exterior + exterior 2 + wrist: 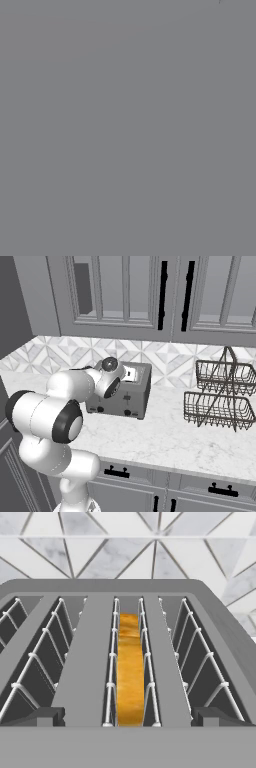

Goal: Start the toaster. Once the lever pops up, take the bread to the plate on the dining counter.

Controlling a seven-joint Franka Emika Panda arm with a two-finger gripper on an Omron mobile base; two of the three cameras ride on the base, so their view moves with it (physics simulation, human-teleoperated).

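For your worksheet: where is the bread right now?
In the hand view the bread stands on edge in a middle slot of the toaster, between wire guides, with the tiled wall behind.

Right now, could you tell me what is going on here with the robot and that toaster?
The white arm is reaching over the toaster that stands on the marble counter against the tiled wall, beside a wire basket rack. Its hand looks at a slant into the toaster's slots, where the bread stands on edge in the third slot from the left of four. The gripper is open and holds nothing; the bread has not been lifted out yet.
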